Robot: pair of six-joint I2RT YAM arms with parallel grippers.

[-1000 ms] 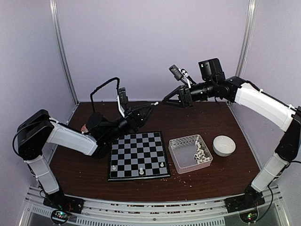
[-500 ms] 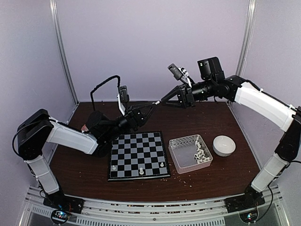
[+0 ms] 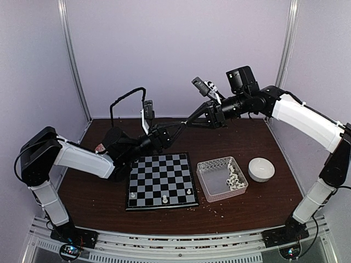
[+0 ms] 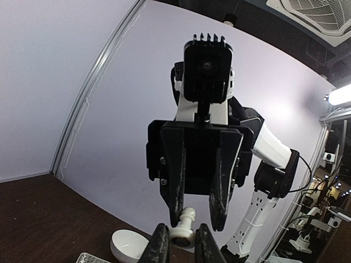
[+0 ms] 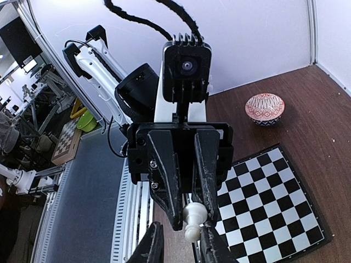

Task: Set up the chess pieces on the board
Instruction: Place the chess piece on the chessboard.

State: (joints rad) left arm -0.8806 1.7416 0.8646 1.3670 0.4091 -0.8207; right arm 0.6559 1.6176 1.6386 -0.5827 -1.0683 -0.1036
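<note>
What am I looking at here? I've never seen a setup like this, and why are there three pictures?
These are two robot arms bolted at the table's near edge. The wide picture comes from a fixed camera above and behind them: left arm on the left, right arm on the right. The other two come from a small camera on each wrist, looking past its own jaws at the opposite arm. On the brown table lie a chessboard with three white pieces near its front edge, a clear tray holding more pieces, and a white bowl. In the air beyond the board, the left arm's jaws grip one white chess piece while the right arm's jaws stand open around its top.
</note>
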